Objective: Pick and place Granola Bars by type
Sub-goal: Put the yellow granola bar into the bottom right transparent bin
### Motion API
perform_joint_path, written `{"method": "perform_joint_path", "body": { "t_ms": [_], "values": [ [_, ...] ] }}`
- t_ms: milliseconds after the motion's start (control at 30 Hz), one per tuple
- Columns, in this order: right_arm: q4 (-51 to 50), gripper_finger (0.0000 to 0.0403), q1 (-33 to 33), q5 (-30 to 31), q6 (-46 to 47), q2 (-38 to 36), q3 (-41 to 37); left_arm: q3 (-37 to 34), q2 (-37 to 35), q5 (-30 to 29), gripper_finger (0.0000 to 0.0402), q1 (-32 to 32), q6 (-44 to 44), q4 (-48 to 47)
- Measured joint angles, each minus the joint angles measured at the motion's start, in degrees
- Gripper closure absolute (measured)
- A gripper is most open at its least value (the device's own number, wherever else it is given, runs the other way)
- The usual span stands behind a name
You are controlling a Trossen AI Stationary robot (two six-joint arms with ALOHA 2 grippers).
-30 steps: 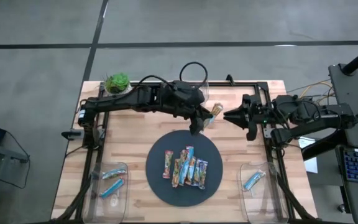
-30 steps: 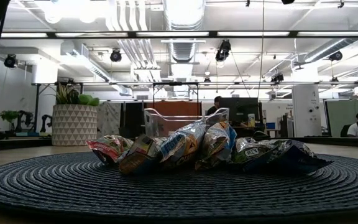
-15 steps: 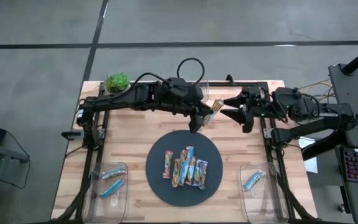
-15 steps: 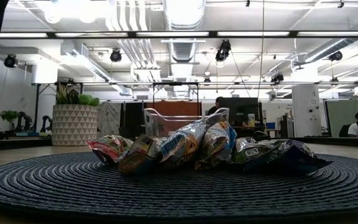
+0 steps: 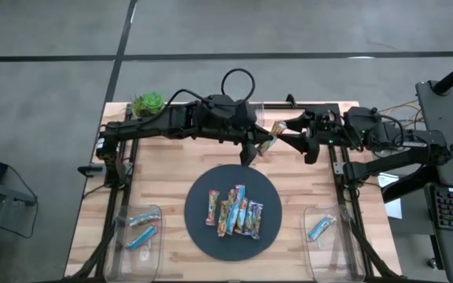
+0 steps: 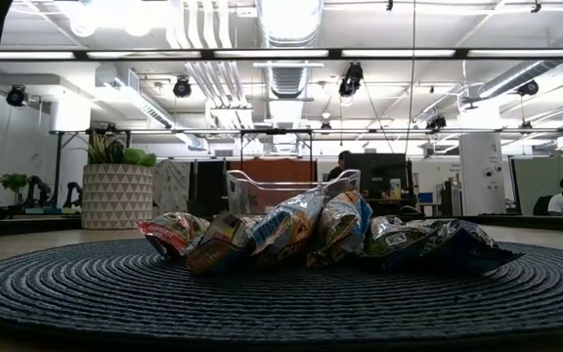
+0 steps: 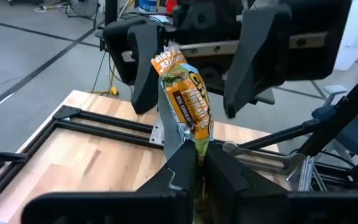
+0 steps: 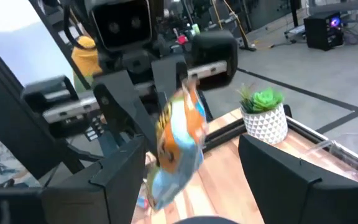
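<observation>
Clearly light and crinkly, the bar [image 5: 267,141] at upper centre of the high view stands pinched by its lower end in the left gripper [image 7: 197,163], so the part-open right gripper [image 5: 283,135] should clamp its stiffer middle.

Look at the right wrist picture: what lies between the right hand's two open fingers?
A granola bar, pinched at one end by the left hand. The right hand has open fingers either side of it, which the left wrist view also shows.
</observation>
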Motion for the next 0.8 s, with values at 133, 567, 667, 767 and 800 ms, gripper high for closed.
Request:
{"method": "perform_joint_path", "body": {
  "t_ms": [133,567,667,767,800],
  "values": [
    [1.6,0.0161,0.0,0.0,-0.6,0.0,0.0,0.0,0.0,0.9,0.039,0.0,-0.3,1.1],
    [4.3,0.0165,0.0,-0.3,-1.0,0.0,-0.1,-1.8,0.0,3.4,0.039,0.0,-1.5,5.4],
    [4.6,0.0165,0.0,-0.5,-1.0,0.0,-0.1,-1.9,0.0,3.4,0.039,0.0,-1.5,6.6],
    [4.6,0.0165,0.0,-0.5,-1.0,0.0,-0.1,-1.9,0.0,3.4,0.039,0.0,-1.5,7.4],
    [4.6,0.0165,0.0,-0.5,-1.0,0.0,-0.1,-1.9,0.0,3.5,0.039,0.0,-1.5,7.8]
  ]
}}
